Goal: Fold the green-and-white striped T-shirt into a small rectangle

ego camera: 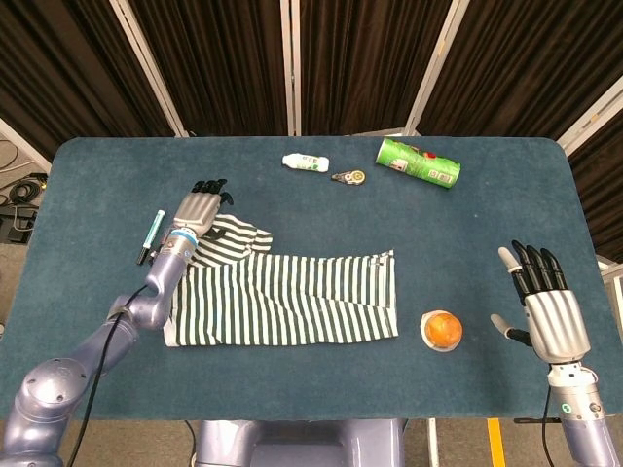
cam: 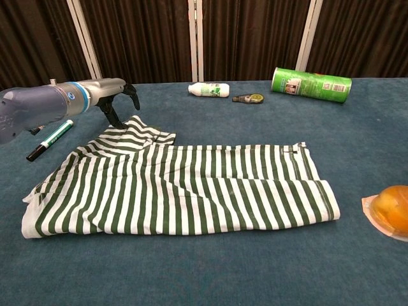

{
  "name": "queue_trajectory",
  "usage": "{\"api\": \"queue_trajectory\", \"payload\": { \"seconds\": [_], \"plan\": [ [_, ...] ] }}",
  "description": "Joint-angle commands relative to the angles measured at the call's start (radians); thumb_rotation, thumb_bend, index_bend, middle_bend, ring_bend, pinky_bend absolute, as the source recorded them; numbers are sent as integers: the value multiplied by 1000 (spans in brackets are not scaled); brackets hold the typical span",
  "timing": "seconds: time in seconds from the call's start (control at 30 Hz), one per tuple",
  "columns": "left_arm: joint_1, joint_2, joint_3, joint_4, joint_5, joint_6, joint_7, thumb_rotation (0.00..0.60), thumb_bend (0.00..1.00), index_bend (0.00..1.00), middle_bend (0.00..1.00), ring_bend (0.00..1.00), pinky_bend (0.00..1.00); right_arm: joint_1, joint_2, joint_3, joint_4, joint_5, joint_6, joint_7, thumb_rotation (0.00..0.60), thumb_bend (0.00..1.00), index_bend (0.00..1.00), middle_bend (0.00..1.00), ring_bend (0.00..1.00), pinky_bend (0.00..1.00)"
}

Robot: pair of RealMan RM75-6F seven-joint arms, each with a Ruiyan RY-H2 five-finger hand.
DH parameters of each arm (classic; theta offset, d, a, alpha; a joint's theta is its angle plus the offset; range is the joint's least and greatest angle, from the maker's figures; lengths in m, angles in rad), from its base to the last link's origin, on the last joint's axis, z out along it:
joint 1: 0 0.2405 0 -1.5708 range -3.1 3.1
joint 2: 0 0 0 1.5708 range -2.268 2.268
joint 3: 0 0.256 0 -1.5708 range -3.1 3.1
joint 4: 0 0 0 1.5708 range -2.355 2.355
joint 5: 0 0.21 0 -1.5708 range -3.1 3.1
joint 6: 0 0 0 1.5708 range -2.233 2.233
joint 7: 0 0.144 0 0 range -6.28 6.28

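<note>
Striped T-shirt (ego camera: 292, 297) under left hand (ego camera: 200, 209)

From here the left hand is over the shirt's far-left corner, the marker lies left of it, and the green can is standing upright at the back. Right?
Not quite. The green can is lying on its side at the back of the table, as the chest view shows. The rest holds: the left hand is over the far-left corner of the striped shirt, and the marker lies to its left.
</note>
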Motion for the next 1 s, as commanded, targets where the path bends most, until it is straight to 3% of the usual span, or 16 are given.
{"api": "queue_trajectory", "payload": {
  "seconds": [0.03,0.37,0.7,1.0],
  "plan": [
    [-28,-47,-5,63,-19,-32,20,600,342,294,0,0,0,0,0,3,3,6,-2,3,600,9,108,5,0,0],
    [-37,-91,-4,142,-14,-74,0,600,342,322,0,0,0,1,2,7,14,16,-6,18,600,10,108,5,0,0],
    [-43,-112,-2,175,-2,-92,-10,600,344,425,0,0,0,1,1,7,15,18,-7,18,600,10,108,5,0,0],
    [-52,-119,-11,196,-1,-99,-8,600,344,379,0,0,0,0,3,8,13,18,-5,19,600,10,110,5,0,0]
  ]
}}
